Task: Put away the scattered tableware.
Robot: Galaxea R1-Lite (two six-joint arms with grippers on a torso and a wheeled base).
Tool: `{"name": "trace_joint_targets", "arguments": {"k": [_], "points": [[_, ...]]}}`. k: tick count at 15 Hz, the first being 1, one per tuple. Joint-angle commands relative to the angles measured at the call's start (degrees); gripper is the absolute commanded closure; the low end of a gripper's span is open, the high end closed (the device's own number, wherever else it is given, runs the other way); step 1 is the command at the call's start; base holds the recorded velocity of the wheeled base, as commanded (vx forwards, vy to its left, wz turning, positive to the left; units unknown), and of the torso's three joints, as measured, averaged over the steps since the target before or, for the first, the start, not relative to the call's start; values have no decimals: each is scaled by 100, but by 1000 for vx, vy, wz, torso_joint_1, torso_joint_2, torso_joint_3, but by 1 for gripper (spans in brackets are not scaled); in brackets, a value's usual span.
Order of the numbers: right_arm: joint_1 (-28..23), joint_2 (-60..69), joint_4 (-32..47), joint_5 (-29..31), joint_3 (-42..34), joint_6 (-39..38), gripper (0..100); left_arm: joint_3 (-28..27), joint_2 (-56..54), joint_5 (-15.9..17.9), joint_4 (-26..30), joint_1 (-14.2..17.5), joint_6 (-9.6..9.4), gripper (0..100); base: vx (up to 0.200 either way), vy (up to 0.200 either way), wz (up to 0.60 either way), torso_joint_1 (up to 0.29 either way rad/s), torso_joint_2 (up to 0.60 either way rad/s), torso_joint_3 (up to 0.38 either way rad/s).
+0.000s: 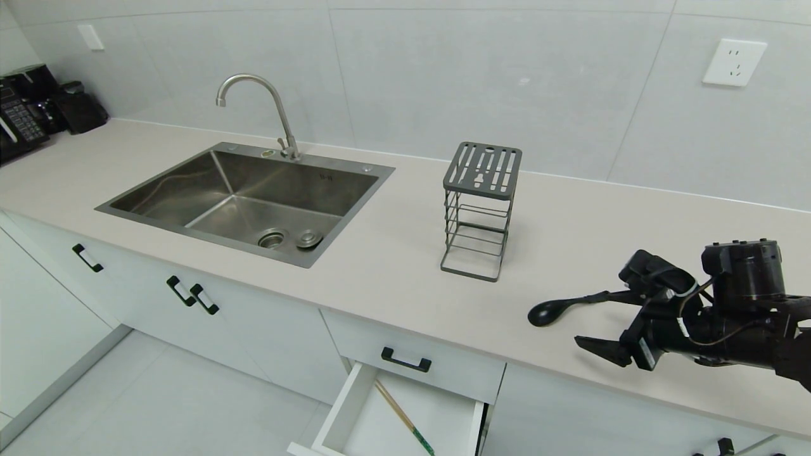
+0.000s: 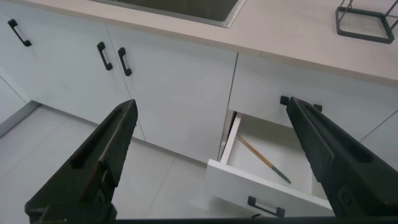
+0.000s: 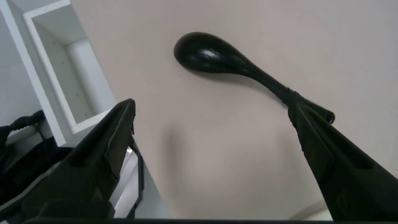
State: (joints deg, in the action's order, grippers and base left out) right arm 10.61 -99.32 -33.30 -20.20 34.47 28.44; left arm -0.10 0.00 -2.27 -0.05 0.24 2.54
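A black spoon (image 1: pixel 550 311) lies on the counter near its front edge at the right, bowl toward the sink side. My right gripper (image 1: pixel 592 320) hovers over it, open, with the end of the handle by one finger. From the right wrist the spoon (image 3: pixel 214 55) lies ahead of the right gripper (image 3: pixel 210 107), its handle running under one finger (image 3: pixel 323 149). The drawer (image 1: pixel 332 415) below the counter stands open with a pair of chopsticks (image 1: pixel 403 415) inside. My left gripper (image 2: pixel 210 104) is open and holds nothing, out in front of the cabinets, facing the drawer (image 2: pixel 229 140) and chopsticks (image 2: pixel 262 160).
A grey wire rack (image 1: pixel 479 209) stands upright mid-counter behind the spoon. The steel sink (image 1: pixel 158 209) with its faucet (image 1: pixel 260 107) lies to the left. Black appliances (image 1: pixel 38 107) sit at the far left corner. Cabinet handles (image 2: pixel 112 57) line the fronts.
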Motion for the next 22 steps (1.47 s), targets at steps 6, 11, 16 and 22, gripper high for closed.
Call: {"name": "trace_joint_targets", "arguments": {"k": [6, 11, 16, 22], "points": [[-59, -782, -27, -230, 587, 12, 0, 1, 0, -2, -4, 2, 1, 0, 0, 0, 0, 0, 0, 0], [-76, -1186, -27, -256, 824, 48, 0, 1, 0, -2, -4, 2, 1, 0, 0, 0, 0, 0, 0, 0], [-94, -1582, -18, -256, 1202, 188, 0, 1, 0, -2, -4, 2, 1, 0, 0, 0, 0, 0, 0, 0], [-94, -1793, -27, -256, 1457, 276, 0, 1, 0, -2, -4, 2, 1, 0, 0, 0, 0, 0, 0, 0]]}}
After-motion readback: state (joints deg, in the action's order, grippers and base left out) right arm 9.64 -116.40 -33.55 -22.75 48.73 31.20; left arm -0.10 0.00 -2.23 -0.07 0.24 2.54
